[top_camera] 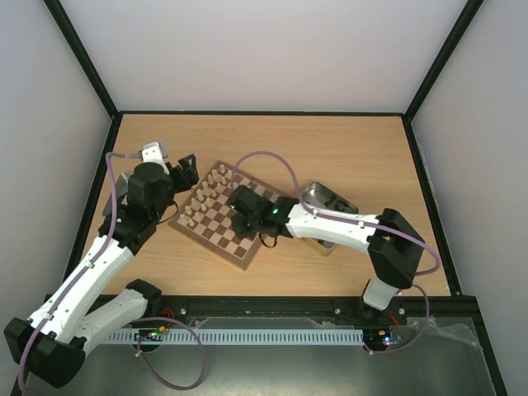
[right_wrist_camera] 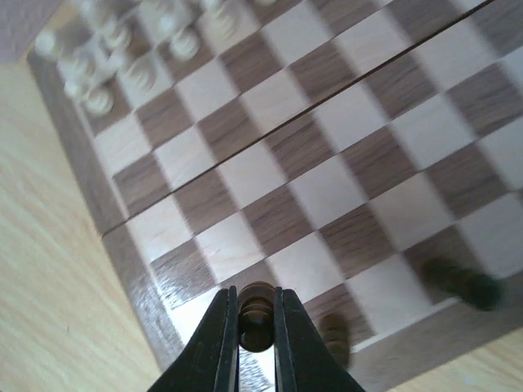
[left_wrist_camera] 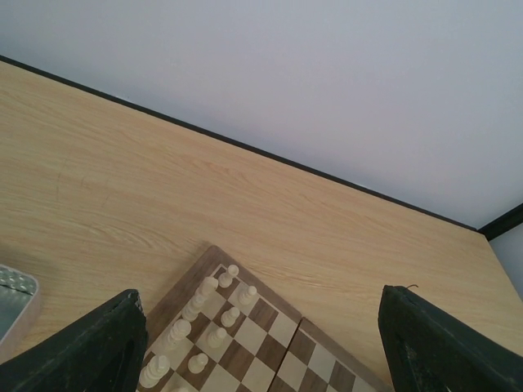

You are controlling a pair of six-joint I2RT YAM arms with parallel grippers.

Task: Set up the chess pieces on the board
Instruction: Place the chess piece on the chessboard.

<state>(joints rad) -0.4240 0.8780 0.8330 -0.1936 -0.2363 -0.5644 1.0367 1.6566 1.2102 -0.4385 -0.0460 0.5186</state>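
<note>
At the middle of the table [top_camera: 330,148], the board [top_camera: 216,228] lies askew, pale pieces [top_camera: 205,193] ranked along its left side. The right gripper [right_wrist_camera: 256,304] is clamped on a dark piece [right_wrist_camera: 257,322] over a corner square on the opposite side. The left gripper [top_camera: 186,168] hangs spread wide beside the pale ranks.

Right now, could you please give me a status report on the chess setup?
Left gripper open, empty, beside the pale pieces. Right gripper shut on a dark piece, low over the board's edge squares. Two other dark pieces sit nearby; nothing blocking.
</note>
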